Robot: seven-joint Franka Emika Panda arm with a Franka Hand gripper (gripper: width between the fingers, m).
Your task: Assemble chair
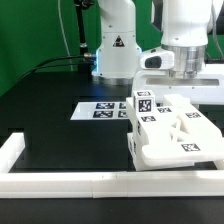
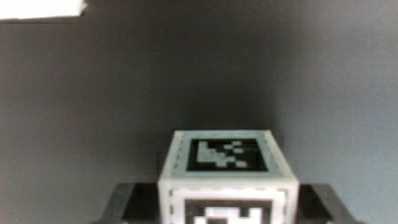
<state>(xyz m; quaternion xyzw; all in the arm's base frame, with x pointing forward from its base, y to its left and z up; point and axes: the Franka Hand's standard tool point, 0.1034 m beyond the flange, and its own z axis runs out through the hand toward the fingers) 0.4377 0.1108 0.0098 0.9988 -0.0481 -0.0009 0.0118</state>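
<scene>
The partly built chair (image 1: 175, 135), made of white blocky pieces with black-and-white tags, sits at the exterior view's right. One tagged square post (image 1: 143, 103) stands upright on its far-left corner. My gripper (image 1: 188, 88) hangs over the back of the assembly, its fingertips hidden behind the white parts. In the wrist view a white square chair leg (image 2: 228, 160) with a tag on its end and on its side sits between the dark fingers (image 2: 134, 200). My gripper (image 2: 228, 205) has both jaws against the leg's sides with no gap showing.
The marker board (image 1: 105, 110) lies flat on the black table, left of the chair. A long white border rail (image 1: 70, 180) runs along the front edge and another (image 1: 12, 150) up the left side. The robot base (image 1: 115, 50) stands behind, before a green backdrop.
</scene>
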